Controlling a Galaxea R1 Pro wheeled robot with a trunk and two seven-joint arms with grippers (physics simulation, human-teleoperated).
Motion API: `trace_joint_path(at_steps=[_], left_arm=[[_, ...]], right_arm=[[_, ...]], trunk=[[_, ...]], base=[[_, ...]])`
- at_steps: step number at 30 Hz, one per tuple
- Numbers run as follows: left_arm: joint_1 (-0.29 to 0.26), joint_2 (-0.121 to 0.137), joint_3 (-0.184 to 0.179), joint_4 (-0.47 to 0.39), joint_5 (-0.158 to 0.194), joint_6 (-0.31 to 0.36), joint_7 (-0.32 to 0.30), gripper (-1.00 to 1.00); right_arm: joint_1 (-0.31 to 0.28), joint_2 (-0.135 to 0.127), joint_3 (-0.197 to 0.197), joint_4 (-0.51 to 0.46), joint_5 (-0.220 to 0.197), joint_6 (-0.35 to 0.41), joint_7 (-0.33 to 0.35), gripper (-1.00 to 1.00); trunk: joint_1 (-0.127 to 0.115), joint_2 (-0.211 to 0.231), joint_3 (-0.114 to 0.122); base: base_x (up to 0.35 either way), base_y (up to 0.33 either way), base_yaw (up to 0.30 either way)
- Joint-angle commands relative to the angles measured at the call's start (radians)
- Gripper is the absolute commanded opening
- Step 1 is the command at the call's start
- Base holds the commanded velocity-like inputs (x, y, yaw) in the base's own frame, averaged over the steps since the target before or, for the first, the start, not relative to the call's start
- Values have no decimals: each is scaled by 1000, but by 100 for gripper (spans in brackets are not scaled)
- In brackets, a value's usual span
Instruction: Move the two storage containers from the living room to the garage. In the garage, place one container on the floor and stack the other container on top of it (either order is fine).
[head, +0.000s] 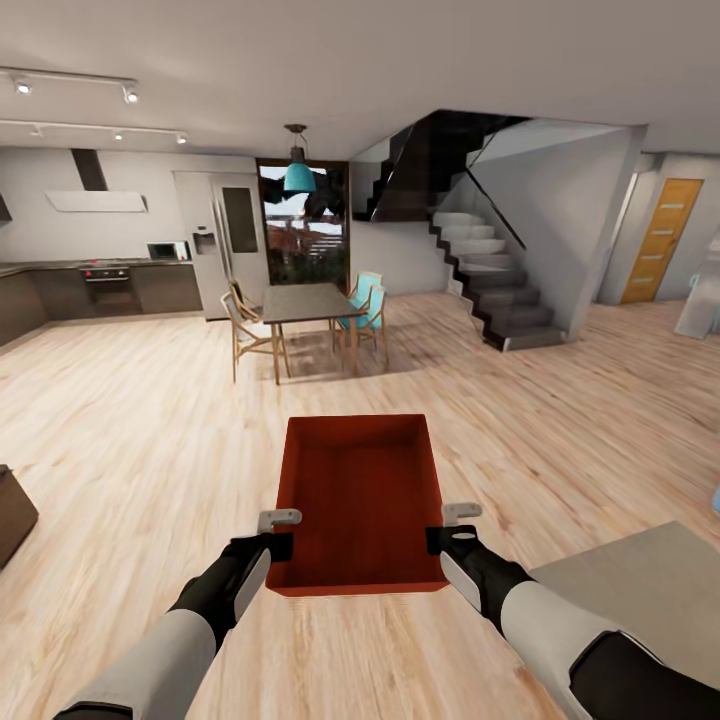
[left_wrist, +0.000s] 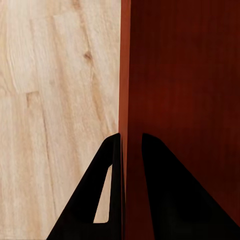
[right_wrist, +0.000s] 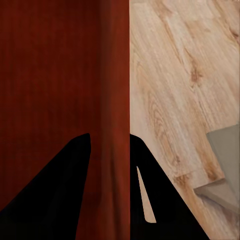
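A: Entry — where is the storage container (head: 362, 500)?

B: Carried in front of the robot, clear above the light wood plank floor (head: 130, 440), level, open top up. Nothing lies inside. The dining table (head: 308, 302) stands well beyond the container's far wall; the staircase (head: 495, 280) is beyond it and off to the right.

A: Left gripper (head: 281, 534)?

B: Pinching the container's left wall near the near corner. In the left wrist view one finger (left_wrist: 107, 200) sits outside the wall, the other inside, both against it.

A: Right gripper (head: 447, 527)?

B: Same on the right wall — fingers (right_wrist: 55, 190) closed on the wall, one on each face.

A: Anything else near the container?

B: A grey-topped surface (head: 650, 580) just to its right, under the right arm. An orange-brown door (head: 660, 240) shows far off, past the staircase.
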Motion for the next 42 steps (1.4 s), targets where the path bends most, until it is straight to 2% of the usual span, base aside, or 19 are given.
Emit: trace_joint_path(at_steps=[1, 42], left_arm=[[-2, 0, 10, -5, -26, 8, 21, -100], [-2, 2, 9, -5, -26, 7, 20, -100]], right_arm=[[0, -1, 9, 1, 1, 8, -12, -100], [0, -1, 9, 1, 2, 7, -12, -100]], trunk=[[1, -2, -2], [1, -2, -2]], base=[[322, 0, 0], [322, 0, 0]])
